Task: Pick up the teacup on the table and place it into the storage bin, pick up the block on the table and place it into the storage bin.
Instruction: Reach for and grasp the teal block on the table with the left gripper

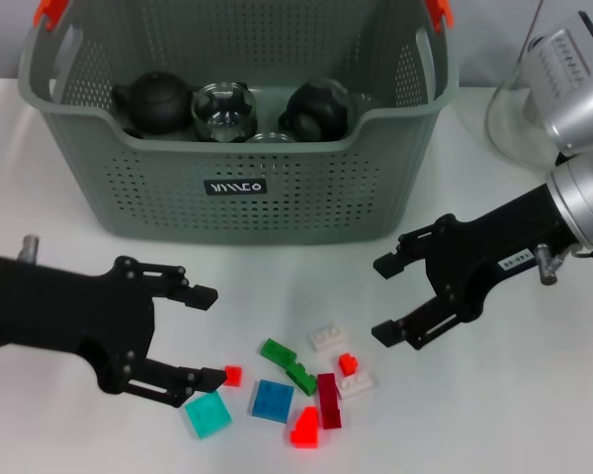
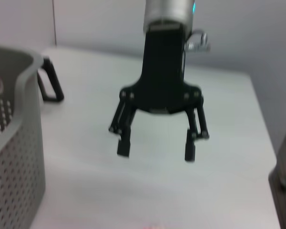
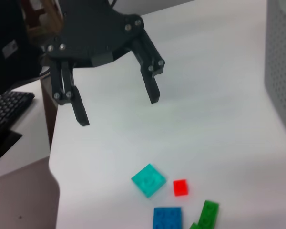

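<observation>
Left tool (image 1: 206,336): fingers apart, nothing held, well above the counter at 8 o'clock.
Right tool (image 1: 387,299): fingers apart, nothing held, at 3 o'clock.
Blocks: small red block (image 1: 232,375) just beside the left tool's lower fingertip; teal block (image 1: 209,414), blue block (image 1: 272,400) and others scattered between the tools.
Storage bin (image 1: 277,188): at 12 o'clock, holding dark teapots (image 1: 155,102) and glassware.
Counter (image 1: 514,395): plain white.
Label (image 1: 235,186): black, writing unreadable.
</observation>
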`<state>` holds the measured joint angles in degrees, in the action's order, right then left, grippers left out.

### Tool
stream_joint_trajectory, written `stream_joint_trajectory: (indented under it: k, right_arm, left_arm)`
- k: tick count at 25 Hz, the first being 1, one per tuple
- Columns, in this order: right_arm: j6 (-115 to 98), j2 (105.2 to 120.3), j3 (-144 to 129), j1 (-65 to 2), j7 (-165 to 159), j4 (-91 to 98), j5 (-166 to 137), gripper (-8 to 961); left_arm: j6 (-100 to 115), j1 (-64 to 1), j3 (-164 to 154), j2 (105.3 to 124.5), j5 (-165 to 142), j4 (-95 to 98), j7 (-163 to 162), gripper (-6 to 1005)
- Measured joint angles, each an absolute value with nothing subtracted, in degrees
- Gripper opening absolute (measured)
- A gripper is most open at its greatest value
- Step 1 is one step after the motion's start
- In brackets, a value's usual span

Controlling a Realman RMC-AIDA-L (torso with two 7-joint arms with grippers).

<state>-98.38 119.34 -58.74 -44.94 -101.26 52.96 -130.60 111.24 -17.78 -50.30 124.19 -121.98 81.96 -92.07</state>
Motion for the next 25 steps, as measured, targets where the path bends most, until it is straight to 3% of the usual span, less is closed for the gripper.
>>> stream_joint_trajectory:
  k: [9,25]
  right_arm:
    - [-97.62,119.53,-56.12,-44.88,-102.27,52.92,-130.43,940]
    - [-95.75,119.88,-55.63,-45.03,-102.03,52.91,-130.33,942]
  left_arm:
    - [111.14,-23.28,-60.18,124.09,-135.02,93.37,-109.87,832]
    - [105.63,-25.43,-84.94,124.71,-150.73,94.66,-137.24,834]
